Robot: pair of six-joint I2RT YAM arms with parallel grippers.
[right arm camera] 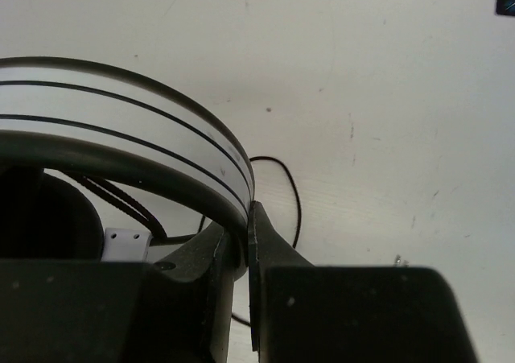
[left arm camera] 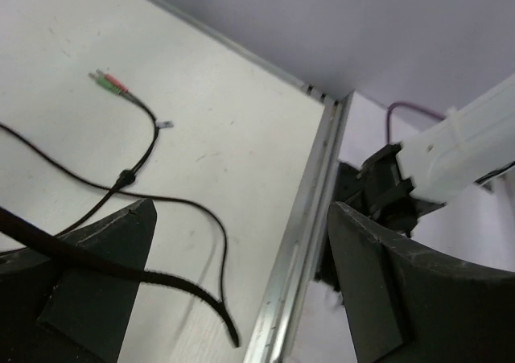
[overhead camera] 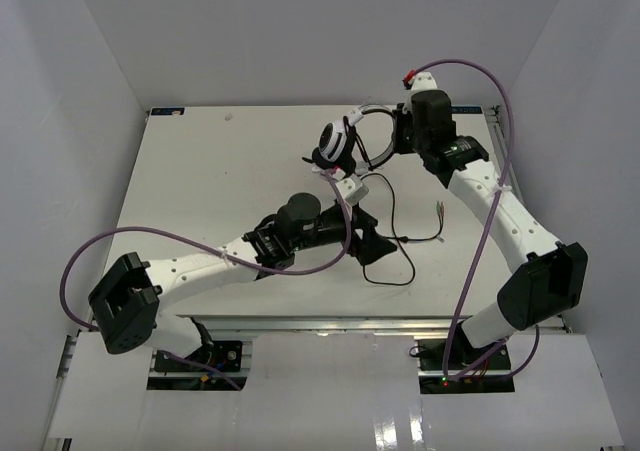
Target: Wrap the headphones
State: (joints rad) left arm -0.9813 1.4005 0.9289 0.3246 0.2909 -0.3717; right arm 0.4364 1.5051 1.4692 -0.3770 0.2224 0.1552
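Note:
The headphones [overhead camera: 337,148] are held up over the far middle of the table, one white-and-black earcup hanging to the left. My right gripper [overhead camera: 397,131] is shut on the white headband [right arm camera: 121,113], which the right gripper [right arm camera: 249,212] pinches between its jaws. The thin black cable [overhead camera: 398,233] trails down onto the table in loose loops and ends in two small plugs [left arm camera: 109,81]. Below the earcup my left gripper [overhead camera: 368,239] stands wide open. In the left wrist view a stretch of cable [left arm camera: 173,286] crosses the left gripper's [left arm camera: 241,210] left finger [left arm camera: 96,274], with nothing gripped.
A metal rail [left arm camera: 310,218] marks the table's front edge, with the right arm's base beyond it. Thick purple cables [overhead camera: 200,239] loop along both arms. White walls close in the table on three sides.

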